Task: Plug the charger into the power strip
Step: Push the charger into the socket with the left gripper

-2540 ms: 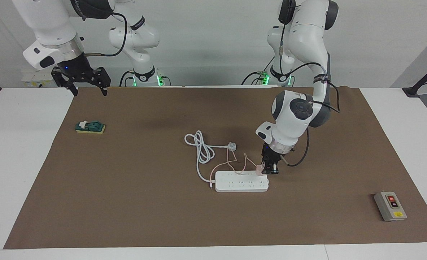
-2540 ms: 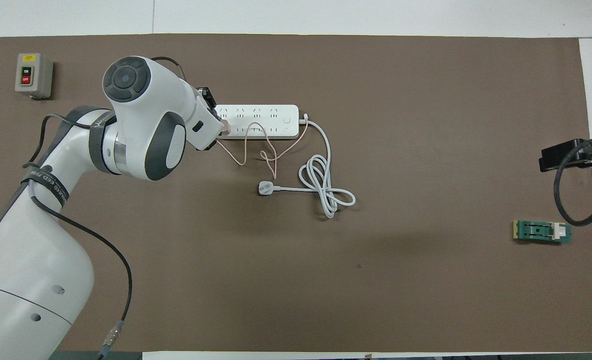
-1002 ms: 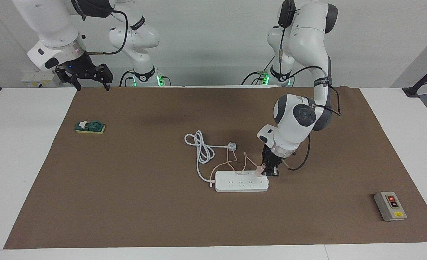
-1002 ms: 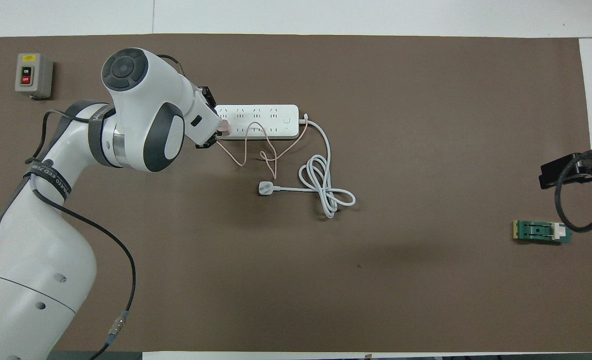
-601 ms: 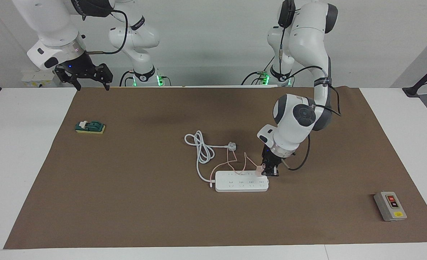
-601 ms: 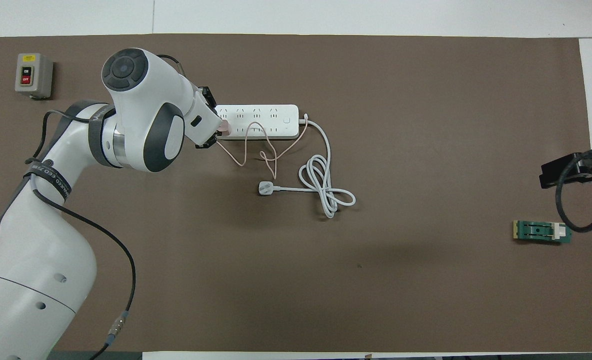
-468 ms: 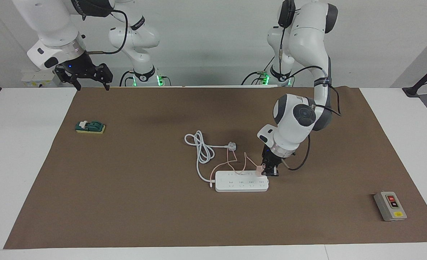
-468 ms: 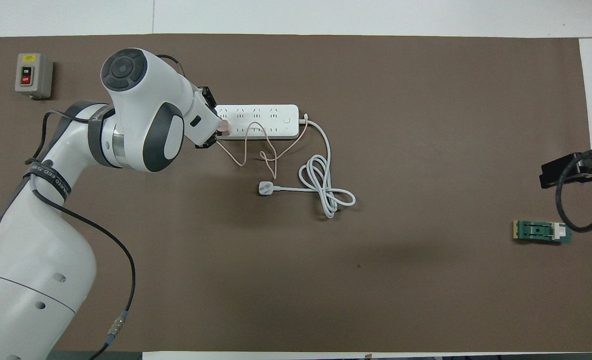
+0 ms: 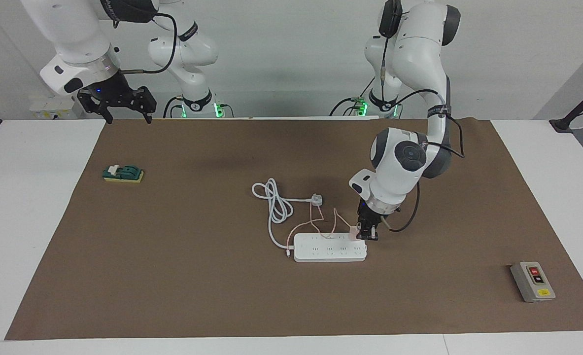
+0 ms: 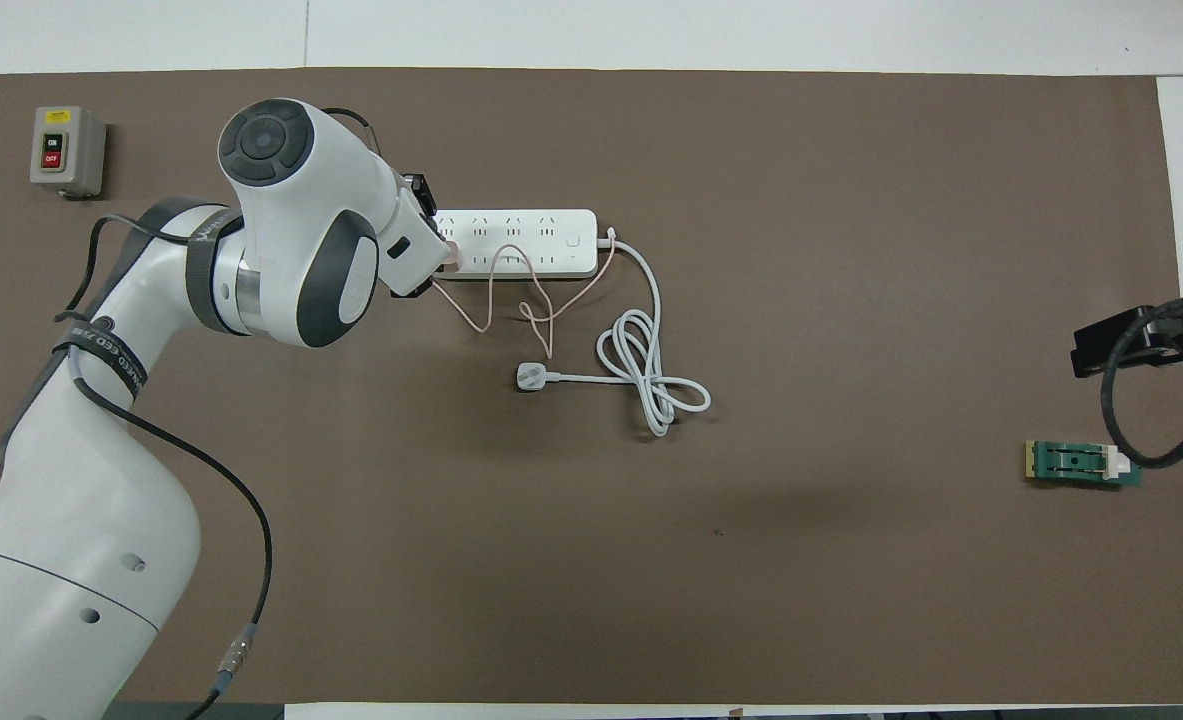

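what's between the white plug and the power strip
Only loops of the charger's thin pink cable on bare brown mat, between white plug and power strip; clearest overhead.

The grey button box (image 10: 67,150) seems to read "ON" and "OFF".

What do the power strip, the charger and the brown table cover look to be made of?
Power strip: probably moulded plastic, smooth white, rounded corners, socket holes in rows. Charger: likely plastic too, a pale pink cube; its thin cable looks rubbery and loops freely. Cover: matte brown sheet without sheen, paper or felt; it cannot be told which.
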Motion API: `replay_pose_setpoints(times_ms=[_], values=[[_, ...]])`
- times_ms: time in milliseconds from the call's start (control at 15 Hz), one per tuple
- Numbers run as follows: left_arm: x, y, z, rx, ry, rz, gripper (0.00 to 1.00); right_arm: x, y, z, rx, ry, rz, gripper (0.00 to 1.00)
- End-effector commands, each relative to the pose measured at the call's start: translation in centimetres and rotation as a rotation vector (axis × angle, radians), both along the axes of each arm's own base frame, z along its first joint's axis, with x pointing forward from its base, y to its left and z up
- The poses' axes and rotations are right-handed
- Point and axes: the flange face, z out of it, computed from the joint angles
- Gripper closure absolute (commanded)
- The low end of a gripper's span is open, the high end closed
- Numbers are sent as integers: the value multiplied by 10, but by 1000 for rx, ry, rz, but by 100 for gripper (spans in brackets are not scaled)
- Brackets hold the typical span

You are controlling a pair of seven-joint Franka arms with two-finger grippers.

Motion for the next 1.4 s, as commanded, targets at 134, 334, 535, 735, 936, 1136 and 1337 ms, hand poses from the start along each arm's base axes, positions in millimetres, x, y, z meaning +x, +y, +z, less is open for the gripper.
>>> replay_pose_setpoints(times_ms=[134,334,535,735,936,1136,1337], values=[[-11,-3,-37,6,103,-3,100,-1,0,2,9,0,13,0],[-5,1,-56,-19,231,31,97,-1,0,2,9,-2,13,0],[1,-1,-50,-58,222,49,96,-1,0,3,7,-2,13,0],[-3,-1,-58,-53,224,46,91,-1,0,3,7,-2,13,0],[-3,8,-60,-62,192,29,73,-1,0,2,9,-2,13,0],[-13,10,-63,-59,188,33,69,-1,0,3,7,-2,13,0],[-14,7,-62,-60,186,31,51,-1,1,3,9,-3,15,0]])
